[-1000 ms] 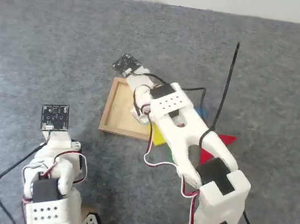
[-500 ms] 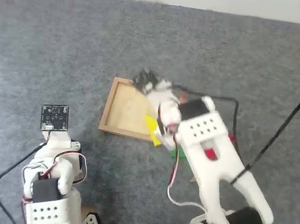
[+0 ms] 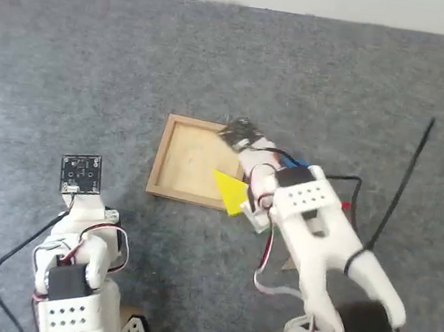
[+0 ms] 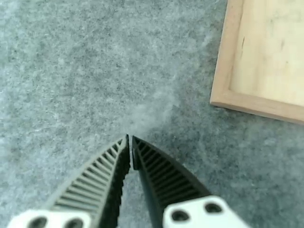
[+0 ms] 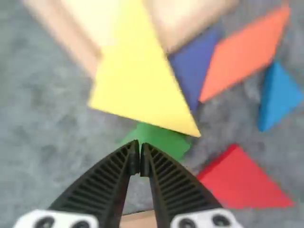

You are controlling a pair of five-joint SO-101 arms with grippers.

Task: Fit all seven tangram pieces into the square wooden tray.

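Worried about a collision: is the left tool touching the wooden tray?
Apart. The left wrist view shows grey carpet between the shut left tool and the wooden tray.

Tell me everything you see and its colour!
Tray: one, light wood, mid-mat.
Yellow triangle: one, across one corner of the tray's rim.
Green piece: one, partly under the yellow triangle.
Dark blue piece: one, beside the yellow triangle.
Orange piece: one, beside the dark blue piece.
Light blue triangle: one, near the orange piece.
Red triangle: one, near the green piece.
Mat: one, grey, under everything.
Grippers: two, black; left gripper shut over bare mat, right gripper shut by the green piece.
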